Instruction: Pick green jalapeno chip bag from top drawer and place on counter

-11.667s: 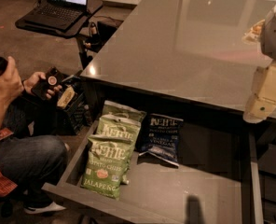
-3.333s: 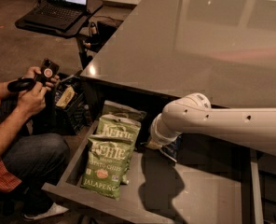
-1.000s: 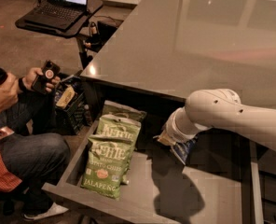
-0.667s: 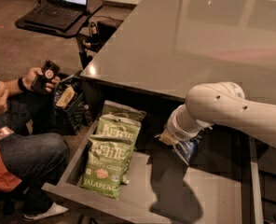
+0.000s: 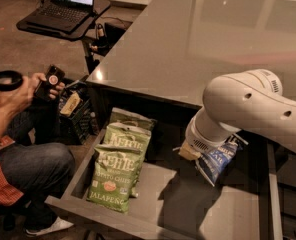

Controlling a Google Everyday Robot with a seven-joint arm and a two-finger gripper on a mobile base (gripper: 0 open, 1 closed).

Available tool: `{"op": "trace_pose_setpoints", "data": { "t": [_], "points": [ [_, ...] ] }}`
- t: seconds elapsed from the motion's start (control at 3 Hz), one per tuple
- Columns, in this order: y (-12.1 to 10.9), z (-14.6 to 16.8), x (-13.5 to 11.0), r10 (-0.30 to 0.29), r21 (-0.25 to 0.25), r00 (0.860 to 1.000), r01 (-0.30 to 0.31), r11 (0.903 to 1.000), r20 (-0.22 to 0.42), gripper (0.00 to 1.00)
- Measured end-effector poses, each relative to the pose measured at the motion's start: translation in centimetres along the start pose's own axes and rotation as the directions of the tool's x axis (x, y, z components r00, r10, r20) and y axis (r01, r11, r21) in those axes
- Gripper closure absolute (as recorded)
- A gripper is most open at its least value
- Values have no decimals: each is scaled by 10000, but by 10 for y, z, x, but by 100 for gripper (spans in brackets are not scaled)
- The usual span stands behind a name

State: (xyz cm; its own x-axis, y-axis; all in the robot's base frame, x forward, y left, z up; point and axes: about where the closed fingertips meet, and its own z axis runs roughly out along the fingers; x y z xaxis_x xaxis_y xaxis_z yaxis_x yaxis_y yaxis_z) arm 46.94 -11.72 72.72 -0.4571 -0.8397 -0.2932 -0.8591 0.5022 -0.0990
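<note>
The top drawer (image 5: 188, 211) is pulled out below the counter (image 5: 198, 39). Green jalapeno chip bags lie overlapping at its left side: the front one (image 5: 113, 176), a second (image 5: 130, 139) and a third (image 5: 132, 118) behind. My white arm reaches into the drawer from the right. My gripper (image 5: 204, 151) is to the right of the green bags, mostly hidden under the wrist. It holds a blue chip bag (image 5: 219, 160), which hangs tilted above the drawer floor. The green bags are untouched.
A seated person (image 5: 23, 154) at the left holds a phone (image 5: 49, 80) close to the drawer's left corner. A black stand with a laptop (image 5: 63, 9) is at the back left. A crate of items (image 5: 70, 106) sits under the counter's corner.
My arm has moved down and left into the drawer from over the counter's right side. The blue bag left the drawer floor and moved right with the gripper. The green bags have not moved.
</note>
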Motion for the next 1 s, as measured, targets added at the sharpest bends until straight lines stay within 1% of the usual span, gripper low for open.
{"op": "trace_pose_setpoints", "data": {
  "t": [0.33, 0.67, 1.0],
  "points": [
    [0, 0, 0, 0, 0, 10000, 0, 10000, 0, 100],
    [16, -20, -1, 139, 10, 9999, -139, 9999, -65, 100],
    [45, -43, 1, 405, -98, 9992, -405, 9991, -28, 100]
  ]
}}
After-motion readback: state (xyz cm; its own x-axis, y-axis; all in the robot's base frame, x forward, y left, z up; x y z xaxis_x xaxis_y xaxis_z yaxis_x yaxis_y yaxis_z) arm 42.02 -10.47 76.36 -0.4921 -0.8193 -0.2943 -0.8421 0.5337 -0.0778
